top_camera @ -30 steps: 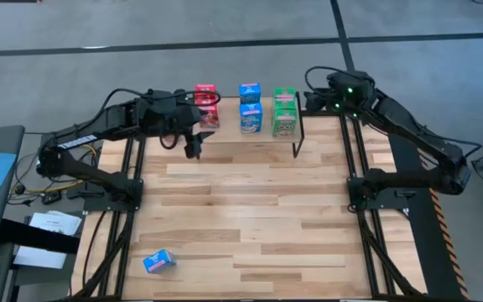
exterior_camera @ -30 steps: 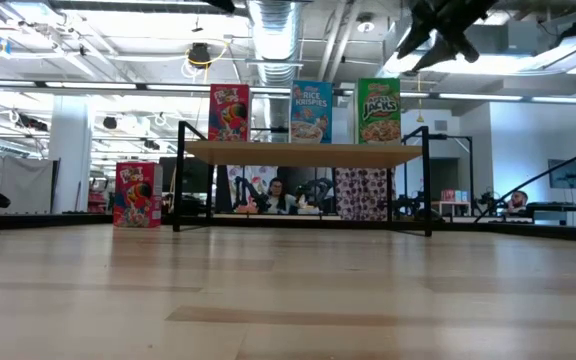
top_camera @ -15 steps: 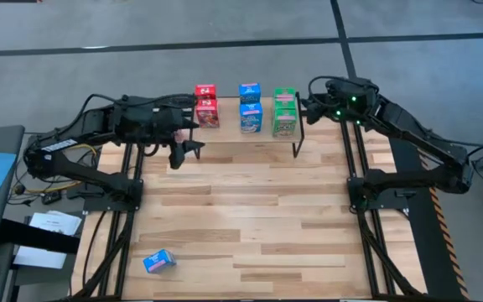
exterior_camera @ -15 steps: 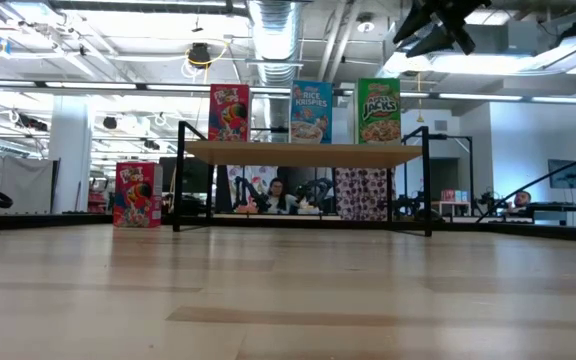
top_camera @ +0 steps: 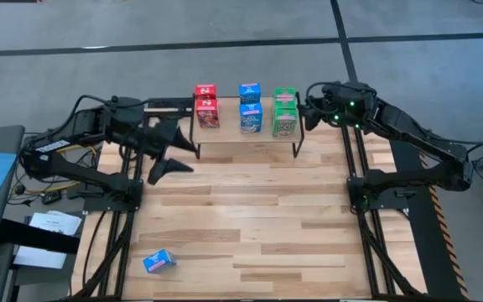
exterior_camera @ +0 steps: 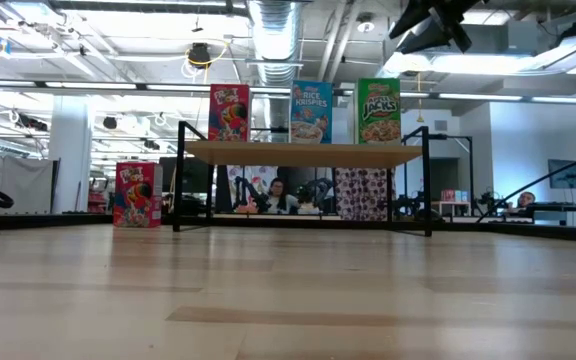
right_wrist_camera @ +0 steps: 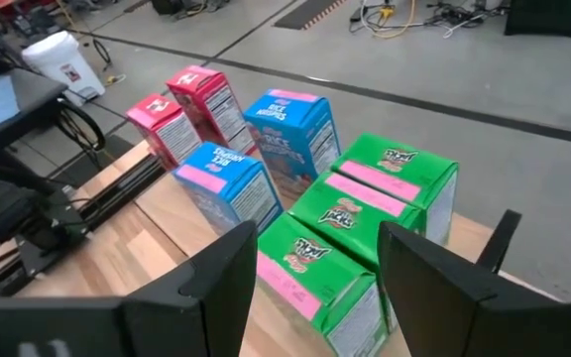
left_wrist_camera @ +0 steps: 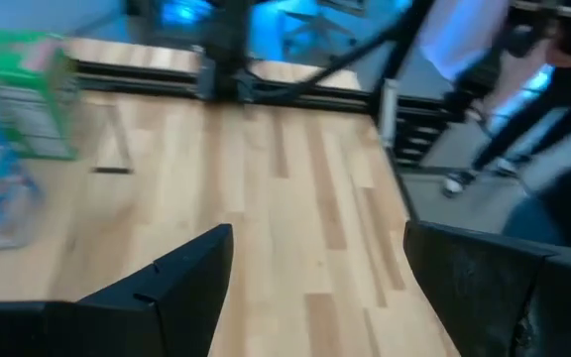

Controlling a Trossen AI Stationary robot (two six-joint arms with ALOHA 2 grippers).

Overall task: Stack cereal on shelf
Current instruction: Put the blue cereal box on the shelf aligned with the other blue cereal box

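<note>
Cereal boxes stand in three colour columns at the far edge of the table (top_camera: 250,201), on the shelf (top_camera: 246,134), a light-wood board on black wire legs. In the low view a red Froot Loops box (exterior_camera: 229,113), a blue Rice Krispies box (exterior_camera: 311,111) and a green Apple Jacks box (exterior_camera: 378,111) stand upright on the board, side by side. Another red box (exterior_camera: 137,194) stands on the table just left of the shelf's legs. One blue box (top_camera: 158,262) lies alone on the near left part of the table, well apart from the rest.

Left pincer (top_camera: 168,155) hangs over the table left of the shelf, its two dark fingers spread wide and holding nothing; its wrist view shows bare wood between them. Right pincer (top_camera: 307,107) hovers at the shelf's right end, close beside the green boxes (right_wrist_camera: 365,223), also spread wide and empty. From its wrist view the green boxes lie nearest, the blue boxes (right_wrist_camera: 256,159) behind them, the red boxes (right_wrist_camera: 188,114) farthest.

Beyond the table, the low view shows people seated in the room.
</note>
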